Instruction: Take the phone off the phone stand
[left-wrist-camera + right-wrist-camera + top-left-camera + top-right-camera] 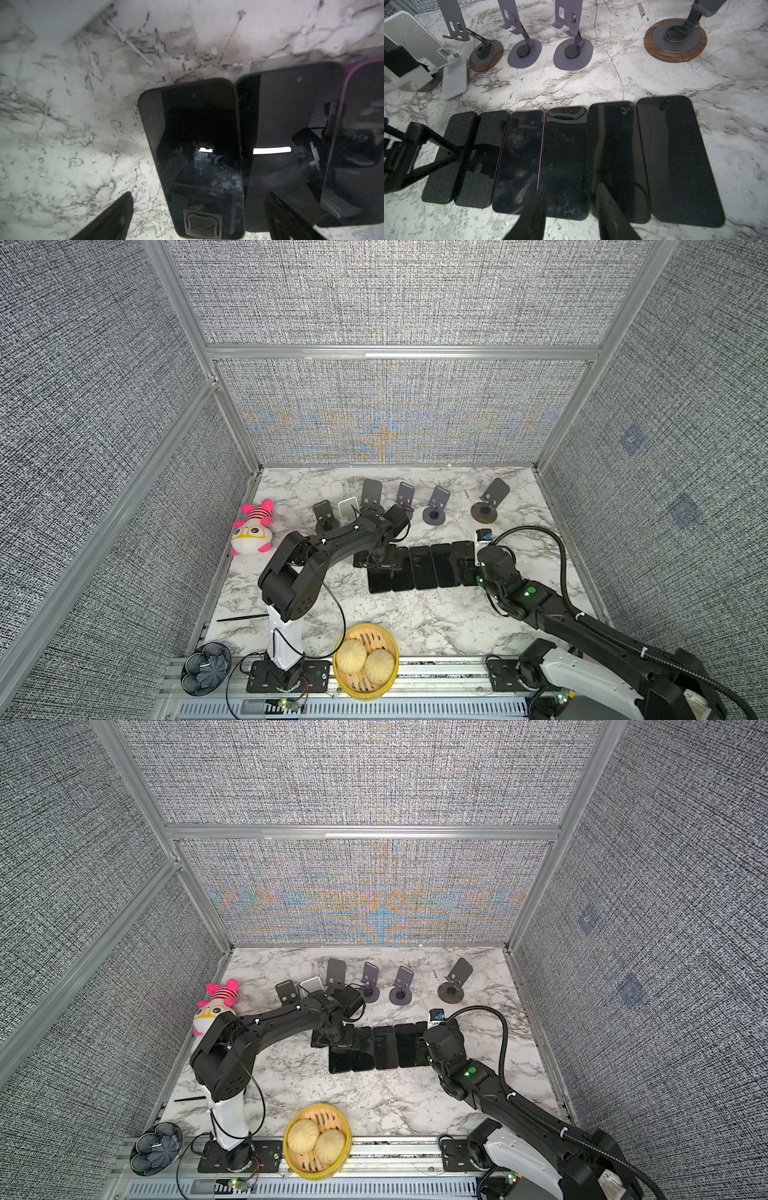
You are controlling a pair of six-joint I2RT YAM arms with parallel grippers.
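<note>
Several dark phones (424, 568) lie flat, side by side, in a row on the marble table (415, 614). Behind them the phone stands (405, 497) line up with their cradles bare, as the right wrist view shows (517, 27). My left gripper (197, 207) hangs open over the leftmost phone (197, 135); marble shows between one finger and the phone's edge. In both top views this gripper (380, 560) sits over the row's left end. My right gripper (572, 199) hovers open above the middle phones, with nothing between its fingers.
A dark stand (415, 41) and a wood-based stand (679, 37) mark the ends of the stand row. A pink plush toy (251, 531) lies at the left, and a bamboo steamer (365, 659) with buns sits at the front edge. Grey walls enclose three sides.
</note>
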